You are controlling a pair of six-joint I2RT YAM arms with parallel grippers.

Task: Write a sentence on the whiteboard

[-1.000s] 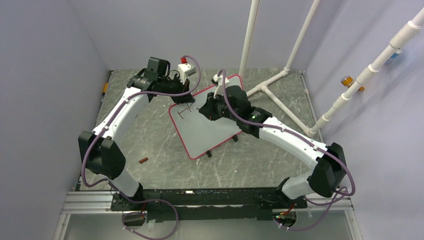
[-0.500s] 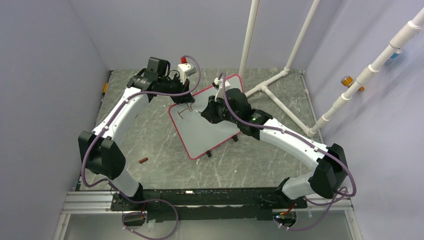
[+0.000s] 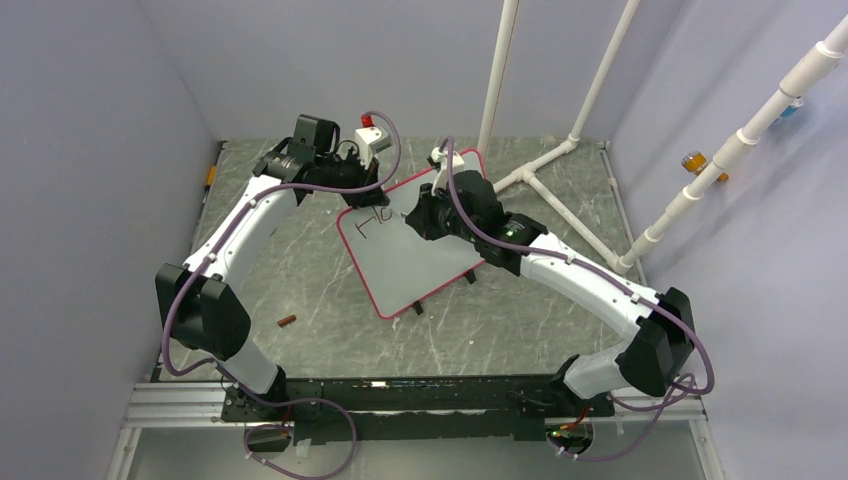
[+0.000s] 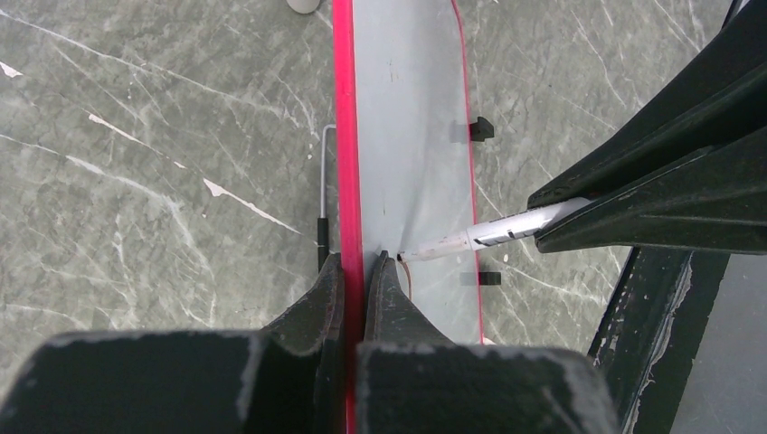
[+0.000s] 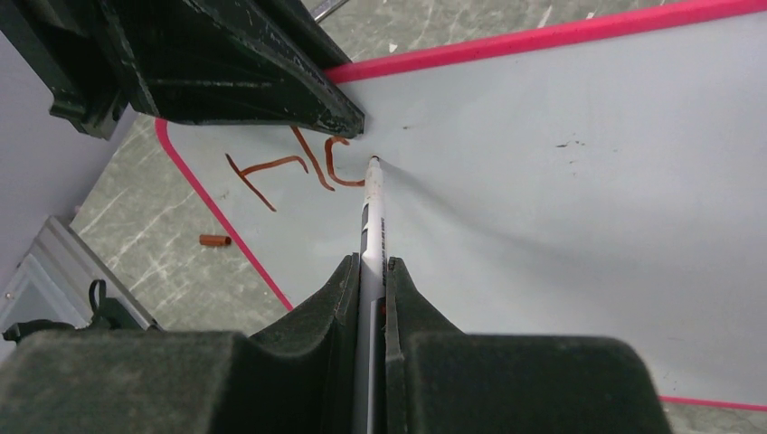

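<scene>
The whiteboard lies tilted on the grey table, pale with a thin red frame. My left gripper is shut on its far left edge, one finger on each face; in the top view that gripper sits at the board's upper corner. My right gripper is shut on a white marker, whose tip touches the board. The sentence is only a red-brown "H" and an open curved stroke beside the tip. From above, the right gripper hovers just right of the writing.
A small brown marker cap lies on the table left of the board. White pipes run along the back right floor and up the wall. A white block with a red top stands behind the left wrist. Walls close in on both sides.
A curved stroke has appeared right of the "H". The right gripper with the marker has shifted slightly right and back. The left gripper has held still on the board's edge.
</scene>
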